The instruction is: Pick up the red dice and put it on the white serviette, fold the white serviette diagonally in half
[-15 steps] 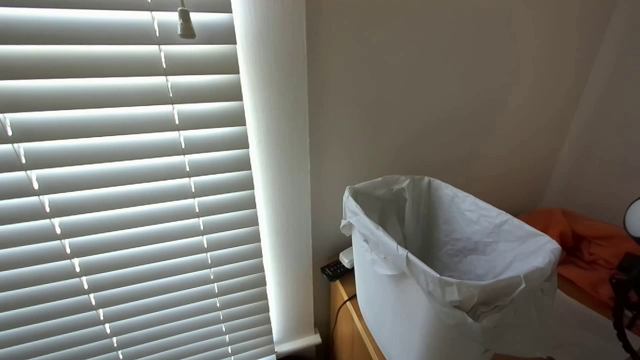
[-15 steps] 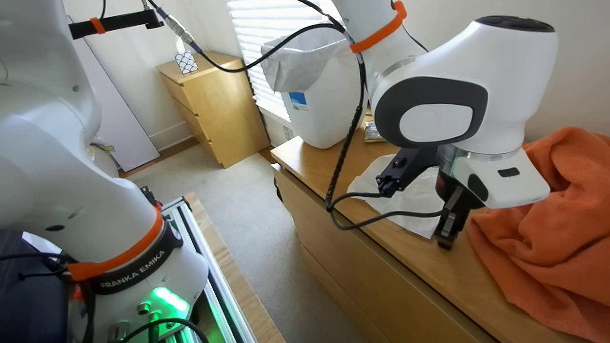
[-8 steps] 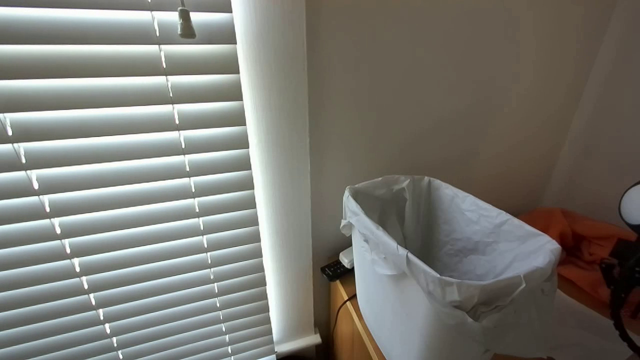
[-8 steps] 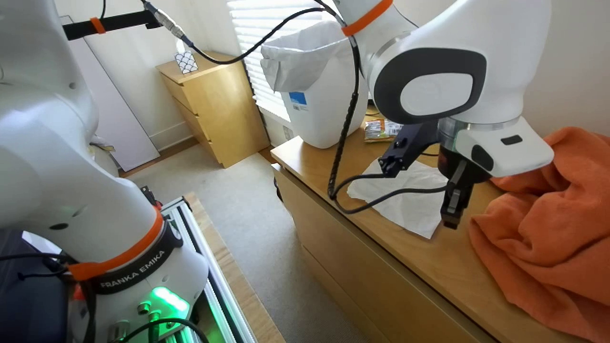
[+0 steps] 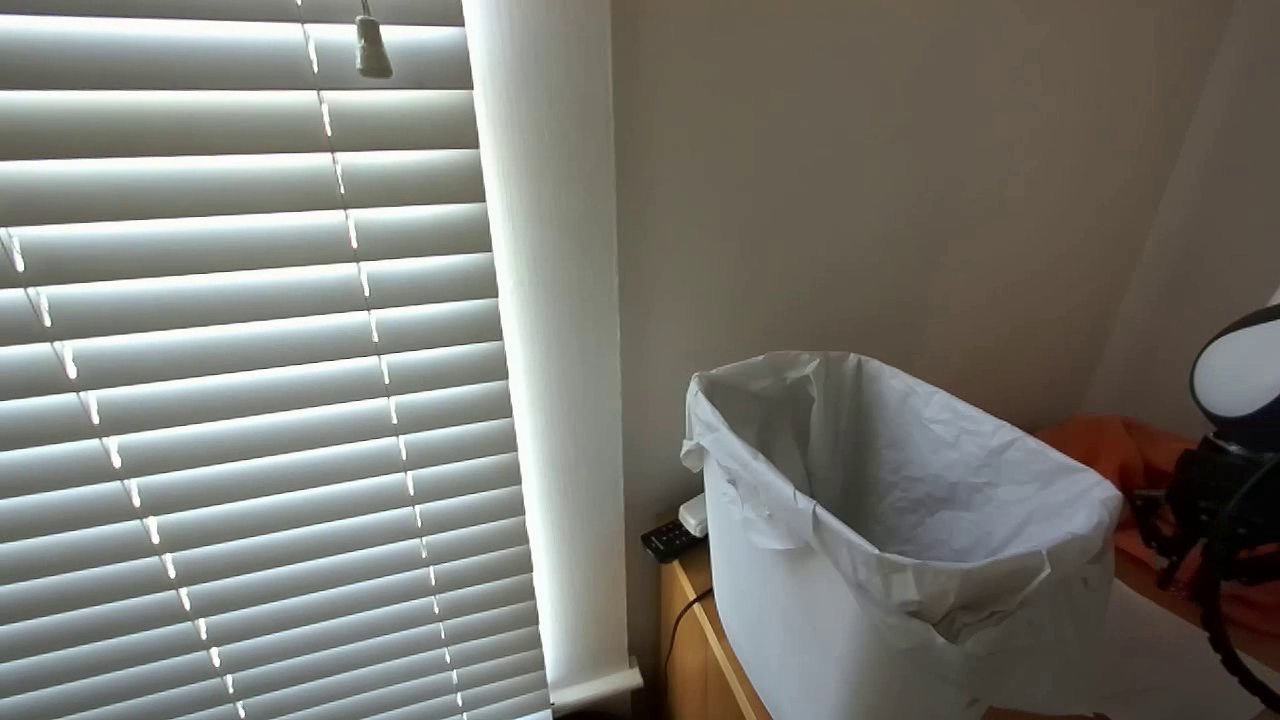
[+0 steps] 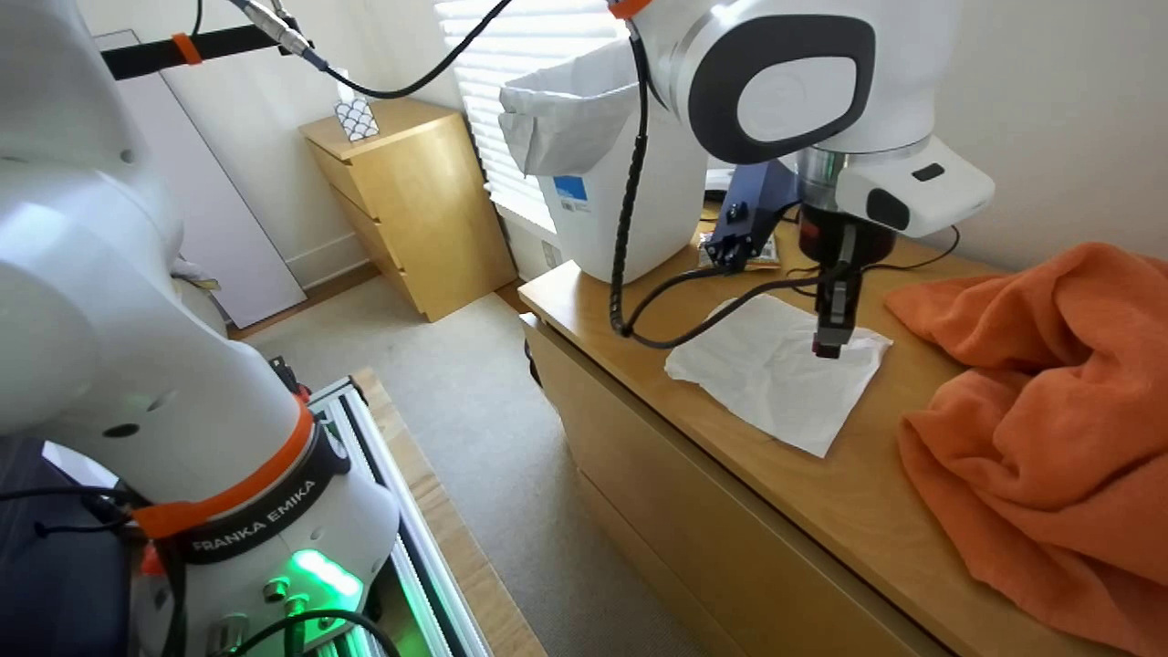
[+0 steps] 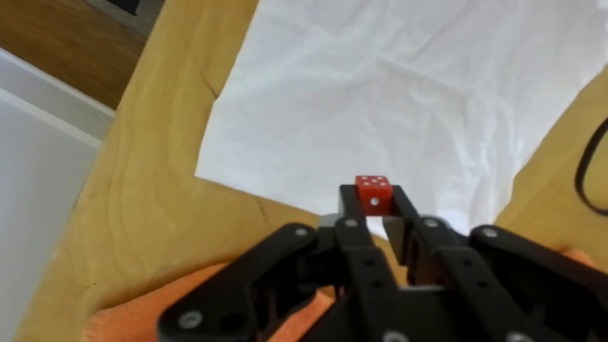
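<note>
Pincer (image 7: pixel 374 205) grasping die (image 7: pixel 374 194), red, over serviette (image 7: pixel 332 118) near one corner; they do not touch. Serviette spread on wooden bench (image 6: pixel 858 497), lightly wrinkled. Cloth (image 6: pixel 1049 456), orange, heaped near it. Lined bin (image 6: pixel 666 201) at bench end; remote (image 5: pixel 668 541) just beside, blinds (image 5: pixel 230 400) near. Across pale carpet (image 6: pixel 484 392), drawers (image 6: pixel 443 219) carrying patterned box (image 6: pixel 357 120).

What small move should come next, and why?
Probably move the gripper farther in over the white serviette before release: it holds the red dice, which the wrist view shows against the serviette near its edge, not its middle.
</note>
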Action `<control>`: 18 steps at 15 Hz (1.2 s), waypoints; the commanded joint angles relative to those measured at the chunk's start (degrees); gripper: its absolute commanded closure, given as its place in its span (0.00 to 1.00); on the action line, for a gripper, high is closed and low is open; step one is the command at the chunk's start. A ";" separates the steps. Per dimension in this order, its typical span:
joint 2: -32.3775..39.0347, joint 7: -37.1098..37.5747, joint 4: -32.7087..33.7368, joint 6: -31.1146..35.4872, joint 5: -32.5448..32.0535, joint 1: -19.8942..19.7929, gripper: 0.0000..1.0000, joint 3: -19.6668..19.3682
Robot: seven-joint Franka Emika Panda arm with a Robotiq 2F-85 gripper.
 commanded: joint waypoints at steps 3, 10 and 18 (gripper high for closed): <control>1.18 -3.54 -1.14 -2.52 0.37 1.17 0.96 2.54; 4.29 -6.54 -1.61 0.17 1.07 1.46 0.96 4.09; 5.73 -7.34 -1.38 4.44 2.17 1.38 0.96 4.80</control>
